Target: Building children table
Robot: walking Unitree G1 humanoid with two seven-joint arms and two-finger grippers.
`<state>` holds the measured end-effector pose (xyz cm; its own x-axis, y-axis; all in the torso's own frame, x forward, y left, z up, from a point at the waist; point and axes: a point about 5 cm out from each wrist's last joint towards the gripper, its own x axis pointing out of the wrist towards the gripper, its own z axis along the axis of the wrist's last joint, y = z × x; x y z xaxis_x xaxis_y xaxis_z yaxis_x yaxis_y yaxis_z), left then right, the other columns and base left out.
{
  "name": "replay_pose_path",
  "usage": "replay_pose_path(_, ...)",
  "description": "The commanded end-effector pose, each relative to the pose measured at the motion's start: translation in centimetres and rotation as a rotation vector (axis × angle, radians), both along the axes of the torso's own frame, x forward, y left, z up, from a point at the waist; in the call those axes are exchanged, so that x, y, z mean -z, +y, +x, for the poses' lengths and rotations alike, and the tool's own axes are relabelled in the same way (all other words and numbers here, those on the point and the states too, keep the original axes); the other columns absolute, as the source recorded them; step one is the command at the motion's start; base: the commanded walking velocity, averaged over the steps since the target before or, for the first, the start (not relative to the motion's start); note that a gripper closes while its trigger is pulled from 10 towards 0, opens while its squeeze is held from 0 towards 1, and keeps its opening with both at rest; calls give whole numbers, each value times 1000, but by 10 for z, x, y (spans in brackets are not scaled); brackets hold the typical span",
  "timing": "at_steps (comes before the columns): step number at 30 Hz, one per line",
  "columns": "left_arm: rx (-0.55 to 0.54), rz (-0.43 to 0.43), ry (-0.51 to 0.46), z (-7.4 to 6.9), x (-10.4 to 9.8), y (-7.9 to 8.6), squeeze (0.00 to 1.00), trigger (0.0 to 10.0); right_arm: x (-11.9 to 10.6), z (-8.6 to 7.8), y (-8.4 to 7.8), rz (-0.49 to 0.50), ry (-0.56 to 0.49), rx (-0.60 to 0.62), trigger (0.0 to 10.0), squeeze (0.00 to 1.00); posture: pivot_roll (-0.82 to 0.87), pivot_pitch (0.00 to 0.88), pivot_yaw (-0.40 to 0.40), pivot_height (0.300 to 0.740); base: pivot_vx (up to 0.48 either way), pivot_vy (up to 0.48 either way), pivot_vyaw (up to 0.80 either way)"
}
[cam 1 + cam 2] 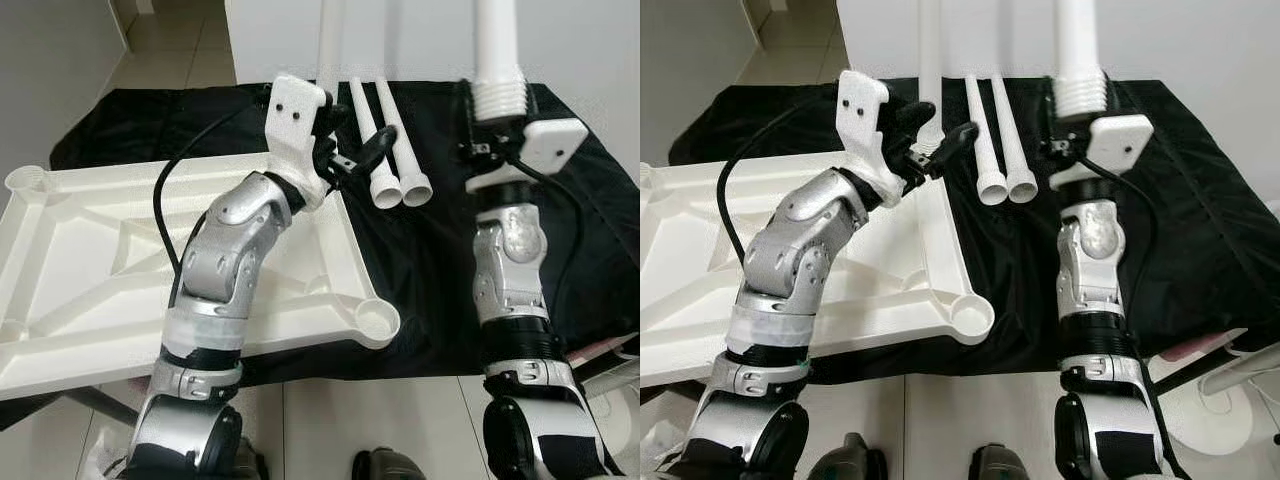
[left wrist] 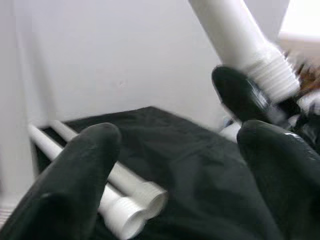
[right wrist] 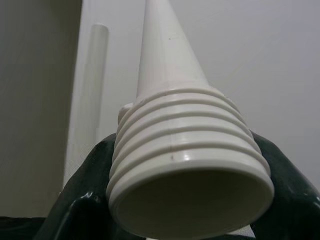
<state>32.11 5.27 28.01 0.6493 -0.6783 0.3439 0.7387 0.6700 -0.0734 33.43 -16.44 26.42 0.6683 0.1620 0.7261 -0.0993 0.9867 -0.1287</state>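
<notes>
The right gripper (image 1: 497, 125) grasps a white table leg (image 1: 499, 50) upright by its threaded end. The corner socket (image 1: 377, 320) of the upturned tabletop (image 1: 100, 260) lies below and to its left. The left gripper (image 1: 350, 150) hovers released near two spare legs (image 1: 390, 140).
</notes>
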Motion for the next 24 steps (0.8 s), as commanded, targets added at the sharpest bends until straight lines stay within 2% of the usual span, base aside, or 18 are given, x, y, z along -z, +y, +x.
replay_pose_path(1, 95, -2, -10, -2, -2, -1, 1000, 10000, -9, -2, 6, -25, -41, -21, 10000, 0, -47, 0, 31, 740, 0, 0, 0)
replay_pose_path(2, 120, -37, 9, -1, -4, 1, 1000, 10000, -11, -3, 10, -45, -50, -39, 10000, 0, -47, 0, 31, 740, 0, 0, 0)
replay_pose_path(3, 120, -37, 9, -1, -4, 1, 1000, 10000, -11, -3, 10, -45, -50, -39, 10000, 0, -47, 0, 31, 740, 0, 0, 0)
replay_pose_path(5, 195, -88, 47, 1, -11, 9, 996, 10000, -13, -6, 18, -120, -70, -91, 10000, 0, -47, 0, 30, 740, 0, 0, 0)
replay_pose_path(7, 220, -95, 51, 2, -14, 11, 996, 10000, -14, -7, 21, -144, -76, -106, 10000, 0, -47, 0, 31, 740, 0, 0, 0)
replay_pose_path(8, 247, -98, 58, 2, -16, 14, 212, 10000, -15, -8, 23, -163, -79, -125, 10000, 0, -47, 0, 32, 740, 0, 0, 0)
replay_pose_path(9, 247, -98, 58, 2, -16, 14, 212, 10000, -15, -8, 23, -163, -79, -125, 10000, 0, -47, 0, 32, 740, 0, 0, 0)
replay_pose_path(10, 273, -110, 68, 2, -18, 16, 0, 10000, -16, -10, 24, -187, -82, -146, 10000, 0, -47, 0, 32, 740, 0, 0, 0)
replay_pose_path(12, 322, -154, 108, 3, -22, 20, 0, 10000, -17, -13, 27, -226, -86, -179, 10000, 0, -47, 0, 34, 740, 0, 0, 0)
replay_pose_path(15, 332, -165, 117, 3, -23, 20, 0, 10000, -17, -14, 28, -235, -87, -186, 10000, 0, -47, 0, 34, 740, 0, 0, 0)
replay_pose_path(17, 373, -204, 145, 5, -26, 25, 0, 10000, -8, -18, 33, -290, -65, -226, 10000, 0, -45, 0, 32, 740, 0, 0, 0)
replay_pose_path(22, 404, -223, 175, 7, -28, 29, 0, 10000, -3, -21, 37, -324, -51, -255, 10000, 0, -46, 0, 33, 740, 0, 0, 0)
replay_pose_path(24, 466, -256, 180, 4, -34, 31, 0, 10000, 6, -26, 41, -353, -19, -294, 10000, 0, -51, 0, 36, 740, 0, 0, 0)
